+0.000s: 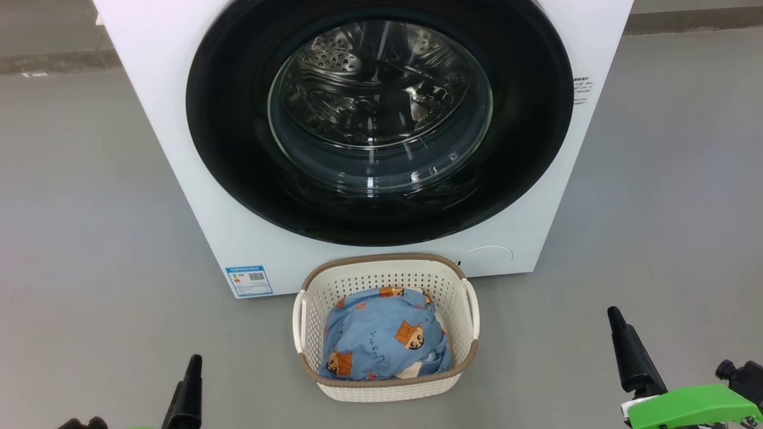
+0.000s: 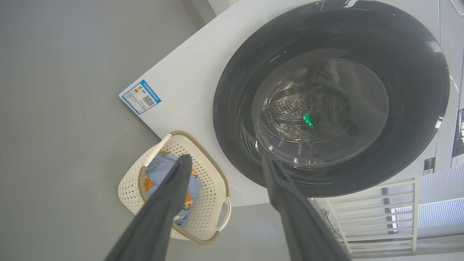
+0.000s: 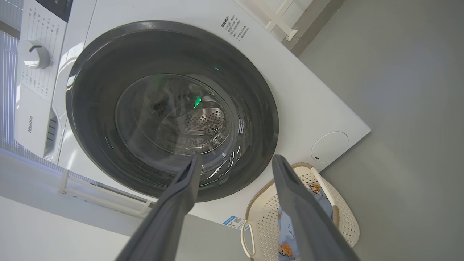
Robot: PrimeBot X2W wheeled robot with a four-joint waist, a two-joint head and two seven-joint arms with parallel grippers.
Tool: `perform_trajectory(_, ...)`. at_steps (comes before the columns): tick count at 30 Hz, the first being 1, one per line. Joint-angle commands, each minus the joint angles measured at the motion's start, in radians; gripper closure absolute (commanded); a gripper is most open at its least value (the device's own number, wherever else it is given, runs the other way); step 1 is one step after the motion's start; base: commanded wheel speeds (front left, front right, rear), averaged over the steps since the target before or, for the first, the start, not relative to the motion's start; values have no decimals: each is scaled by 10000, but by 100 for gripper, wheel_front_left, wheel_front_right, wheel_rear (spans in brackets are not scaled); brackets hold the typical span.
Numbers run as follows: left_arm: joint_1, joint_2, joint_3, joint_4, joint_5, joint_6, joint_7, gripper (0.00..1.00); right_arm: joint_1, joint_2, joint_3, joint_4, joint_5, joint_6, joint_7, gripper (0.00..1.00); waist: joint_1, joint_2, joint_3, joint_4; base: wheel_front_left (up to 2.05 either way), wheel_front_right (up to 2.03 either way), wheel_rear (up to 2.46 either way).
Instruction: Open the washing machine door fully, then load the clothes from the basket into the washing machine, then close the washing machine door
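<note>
The white washing machine (image 1: 155, 71) stands straight ahead, and its round glossy black door (image 1: 381, 119) sits shut, flush with the front. Through the glass I see the steel drum. On the floor against the machine's foot is the cream basket (image 1: 381, 260), holding the light blue printed clothes (image 1: 381, 339) with a bit of white cloth at the front edge. My left gripper (image 2: 226, 156) is open and holds nothing; one dark finger (image 1: 189, 387) shows left of the basket. My right gripper (image 3: 236, 157) is also open and holds nothing, its finger (image 1: 632, 351) well right of the basket.
Grey floor surrounds the machine and the basket. A blue label (image 1: 249, 280) is stuck at the machine's lower left corner, and a round flap (image 1: 486, 259) sits at the lower right. The control dial (image 3: 34, 54) shows on the panel. A white rail frame (image 2: 380, 217) stands beside the machine.
</note>
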Motion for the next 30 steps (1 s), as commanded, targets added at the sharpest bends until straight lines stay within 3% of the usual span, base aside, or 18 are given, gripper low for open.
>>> perform_trajectory(1, -168, 180, 94, -317, 311, 54, -115, 0, -163, -120, 130, -331, -328, 6, -113, 0, -1, 0, -9, -1, 0, 0, 0)
perform_trajectory(20, 31, 231, -178, -402, 3030, 375, -675, 0, -141, -397, 551, -84, -3883, 8, -669, 0, -1, 0, -43, -32, 0, 0, 0)
perform_trajectory(30, 124, 256, -216, -496, 4078, 401, -939, 0, -129, -485, 676, -31, -5193, 9, -932, 0, -1, 0, -65, -37, 0, 0, 0)
